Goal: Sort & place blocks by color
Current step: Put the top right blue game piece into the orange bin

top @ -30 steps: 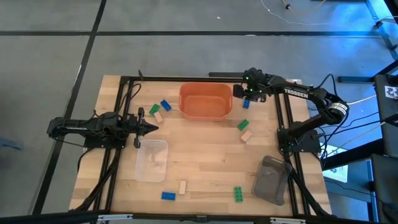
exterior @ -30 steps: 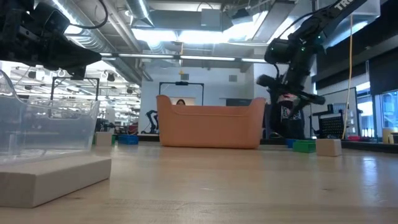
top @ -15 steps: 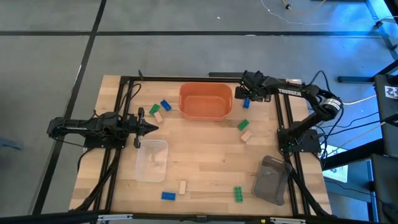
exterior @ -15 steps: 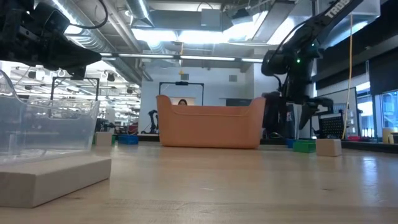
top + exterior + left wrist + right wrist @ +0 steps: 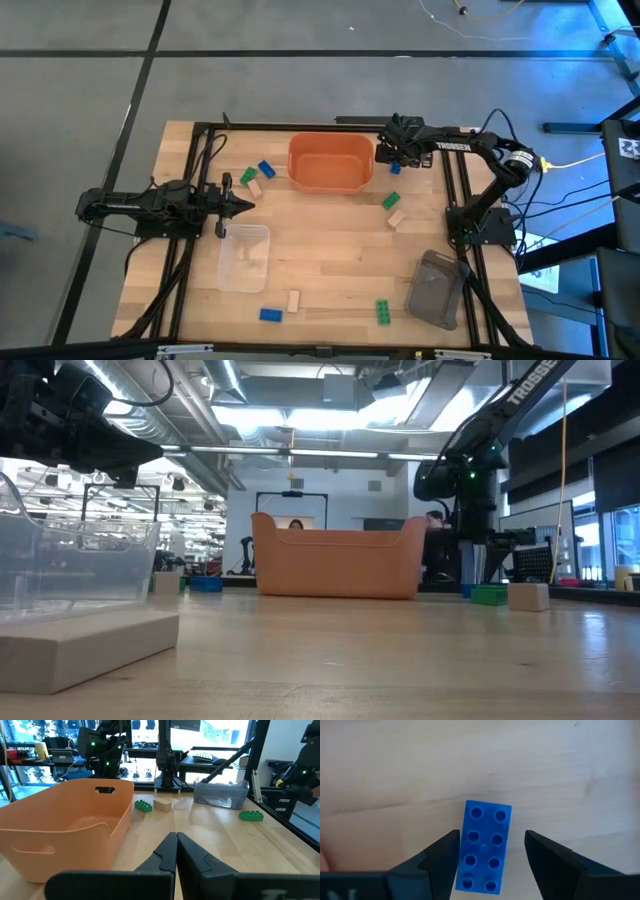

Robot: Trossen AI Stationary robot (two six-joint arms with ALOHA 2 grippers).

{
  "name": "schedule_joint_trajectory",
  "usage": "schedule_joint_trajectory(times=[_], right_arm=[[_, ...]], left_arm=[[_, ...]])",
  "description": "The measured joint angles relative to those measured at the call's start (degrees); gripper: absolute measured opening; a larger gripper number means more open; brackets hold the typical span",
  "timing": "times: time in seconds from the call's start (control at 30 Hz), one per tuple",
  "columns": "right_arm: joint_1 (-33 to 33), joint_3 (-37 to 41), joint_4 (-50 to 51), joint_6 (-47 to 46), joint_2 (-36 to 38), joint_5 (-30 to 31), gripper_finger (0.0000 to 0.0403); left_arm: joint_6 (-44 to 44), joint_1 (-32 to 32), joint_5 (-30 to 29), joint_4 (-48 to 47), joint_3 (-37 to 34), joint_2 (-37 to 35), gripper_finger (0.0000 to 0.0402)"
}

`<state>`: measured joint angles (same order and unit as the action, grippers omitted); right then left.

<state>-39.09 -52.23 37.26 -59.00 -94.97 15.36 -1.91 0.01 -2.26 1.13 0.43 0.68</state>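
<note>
A blue block [image 5: 485, 847] lies flat on the table, studs up, just right of the orange bin [image 5: 331, 162]. My right gripper [image 5: 491, 836] hangs over it, pointing steeply down and open, one finger on each long side of the block [image 5: 395, 168], touching nothing. A green block [image 5: 391, 200] and a tan block [image 5: 397, 217] lie nearer. Green [image 5: 248, 175], blue [image 5: 266, 168] and tan [image 5: 255, 187] blocks lie left of the bin. Three more blocks [image 5: 294, 301] lie near the front edge. My left gripper [image 5: 245, 205] waits shut at the table's left.
A clear tray [image 5: 244, 257] stands at the left front and a grey tray [image 5: 437, 288] at the right front. The orange bin's wall [image 5: 340, 565] rises just left of my right gripper. Black frame rails [image 5: 455, 190] run along both sides.
My right gripper has come down toward the blue block and tipped from a slant to pointing steeply down, shifting slightly away from the orange bin. Its fingers have stayed apart. The blocks have not moved.
</note>
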Motion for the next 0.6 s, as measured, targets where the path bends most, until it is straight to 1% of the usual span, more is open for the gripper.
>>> schedule_joint_trajectory(times=[0.1, 0.4, 0.5, 0.6], right_arm=[[0.35, 0.00, -0.50, -1.33, -1.47, -0.23, 0.0226], [0.39, 0.00, -0.51, -0.56, -2.98, -0.89, 0.0222], [0.39, 0.00, -0.50, -0.13, -2.98, -1.41, 0.0204], [0.39, 0.00, -0.33, 0.96, -2.98, -1.49, 0.0168]], left_arm=[[0.00, 0.00, -0.01, 0.00, -0.02, 0.01, 0.0000], [0.00, 0.00, 0.02, 0.00, -0.02, -0.01, 0.0000], [0.00, 0.00, -0.01, 0.00, 0.00, 0.01, 0.0000], [0.00, 0.00, -0.01, 0.00, -0.01, 0.01, 0.0000]])
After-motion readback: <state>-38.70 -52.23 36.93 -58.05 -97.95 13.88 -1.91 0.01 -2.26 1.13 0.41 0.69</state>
